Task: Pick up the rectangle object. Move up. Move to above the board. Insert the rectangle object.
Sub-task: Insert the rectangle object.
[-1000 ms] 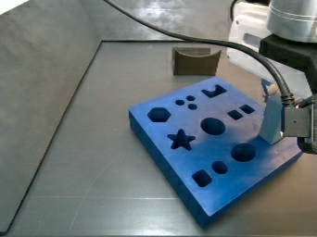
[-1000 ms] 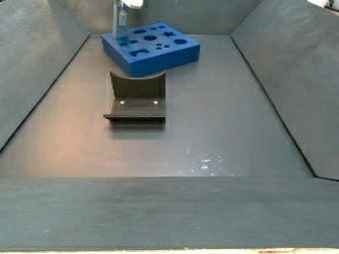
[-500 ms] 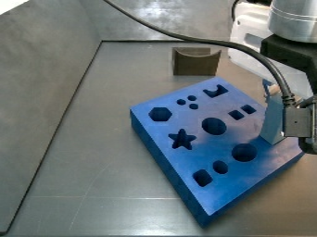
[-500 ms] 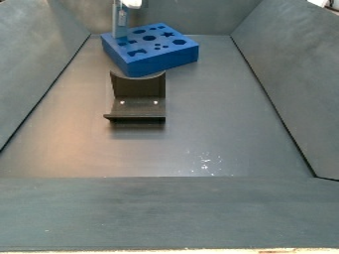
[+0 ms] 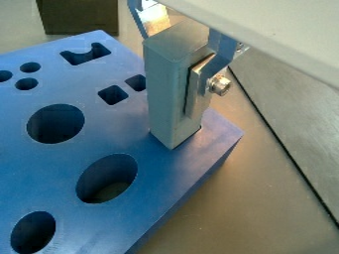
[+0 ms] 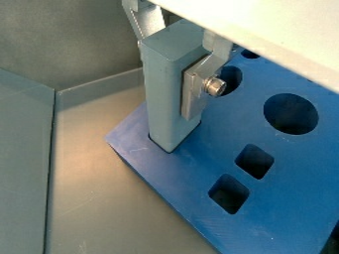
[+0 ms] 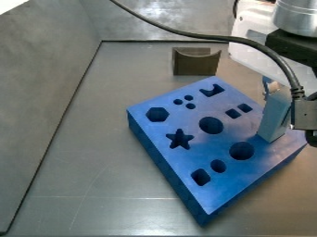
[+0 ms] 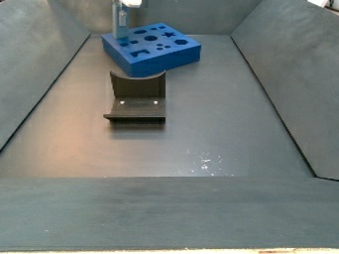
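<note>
The tool (image 5: 179,74) is clamped on the rectangle object (image 5: 172,94), its silver fingers (image 5: 201,81) pressing the upper part of the pale bar so that it hangs upright, long axis vertical, ready to go straight down. In both wrist views the bar's lower end sits at the top face of the board (image 5: 159,159), near one edge; whether it is entering a hole cannot be told. In a side view the board (image 7: 198,139) lies on the grey floor, with the fixture (image 8: 135,99) just beside it.
</note>
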Controlling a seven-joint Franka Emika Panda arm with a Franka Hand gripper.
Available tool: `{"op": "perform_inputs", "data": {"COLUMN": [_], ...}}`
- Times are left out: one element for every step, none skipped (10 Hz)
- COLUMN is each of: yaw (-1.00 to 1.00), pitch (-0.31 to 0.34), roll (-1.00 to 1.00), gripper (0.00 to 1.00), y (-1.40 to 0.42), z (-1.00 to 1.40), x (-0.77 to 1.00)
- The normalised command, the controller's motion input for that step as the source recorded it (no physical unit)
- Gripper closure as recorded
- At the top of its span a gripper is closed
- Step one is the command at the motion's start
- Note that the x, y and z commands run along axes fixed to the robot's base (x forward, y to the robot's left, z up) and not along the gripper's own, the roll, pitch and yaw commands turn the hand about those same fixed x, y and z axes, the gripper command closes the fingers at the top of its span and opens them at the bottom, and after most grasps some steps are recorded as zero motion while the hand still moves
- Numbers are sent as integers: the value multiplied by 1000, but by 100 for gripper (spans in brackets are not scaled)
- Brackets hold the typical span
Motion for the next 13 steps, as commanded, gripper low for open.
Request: {"op": "perform_inputs", "data": {"yaw": [0,0,0,-114,-71,-97,-80,-94,-80,0,0,0,0], "pitch": [980,577,0,-326,-291,-283,-269,-249,-500,-169,0,220,803], "roll": [-6,0,0,43,86,69,37,100,211,0,43,74,-37], "gripper": [100,100,100,100,100,100,100,100,100,100,100,100,100], "y": [0,0,0,-69,-14,-57,-63,-34,0,0,-54,-26,6], "z": [0,-14,-134,-909,-946,-983,-1000,-1000,-651,0,-117,-180,-191], "x": [694,589,114,109,111,94,57,66,20,-60,46,491,826]}}
